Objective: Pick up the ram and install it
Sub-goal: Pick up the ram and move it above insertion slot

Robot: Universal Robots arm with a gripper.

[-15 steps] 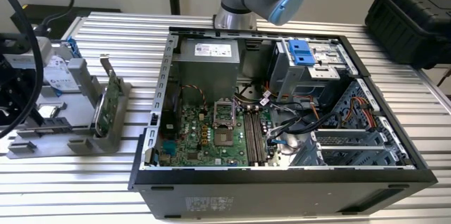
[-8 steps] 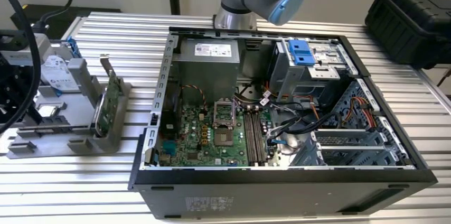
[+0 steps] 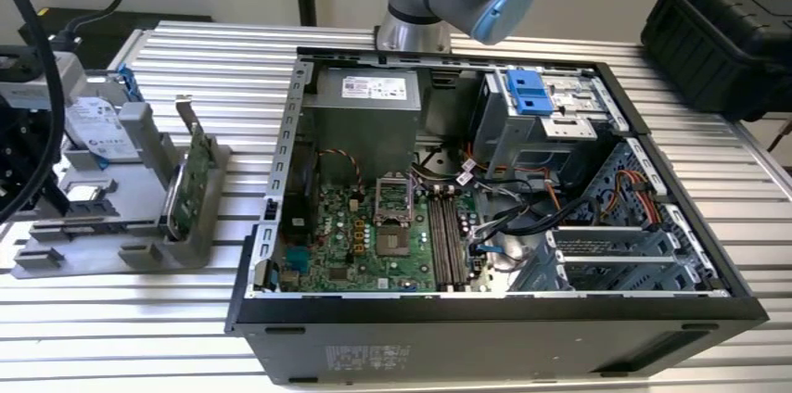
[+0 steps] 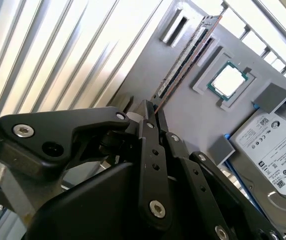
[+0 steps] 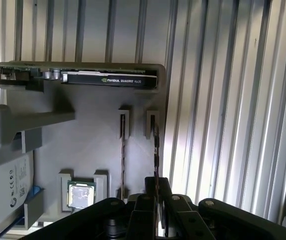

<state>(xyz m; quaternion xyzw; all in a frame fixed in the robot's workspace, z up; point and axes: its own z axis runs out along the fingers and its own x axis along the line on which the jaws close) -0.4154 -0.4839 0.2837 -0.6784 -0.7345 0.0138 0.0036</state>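
Gripper (image 5: 156,183) | we see it clamped on ram (image 5: 156,150) middle | ram edge-on above gray holder (image 5: 93,150) | exterior view: holder (image 3: 173,247) at 9 o'clock of case (image 3: 495,319)

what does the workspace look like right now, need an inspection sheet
surface: ribbed metal table carrying a grey holder tray and an open computer case
job's things: ram on edge in the gripper above the tray, not in the case
clutter: hard drive, processor chip and graphics card on the tray
grippers: gripper closed on the ram's middle
cables: black cables at the exterior view's left; wiring inside the case
surroundings: black hard case beyond the table
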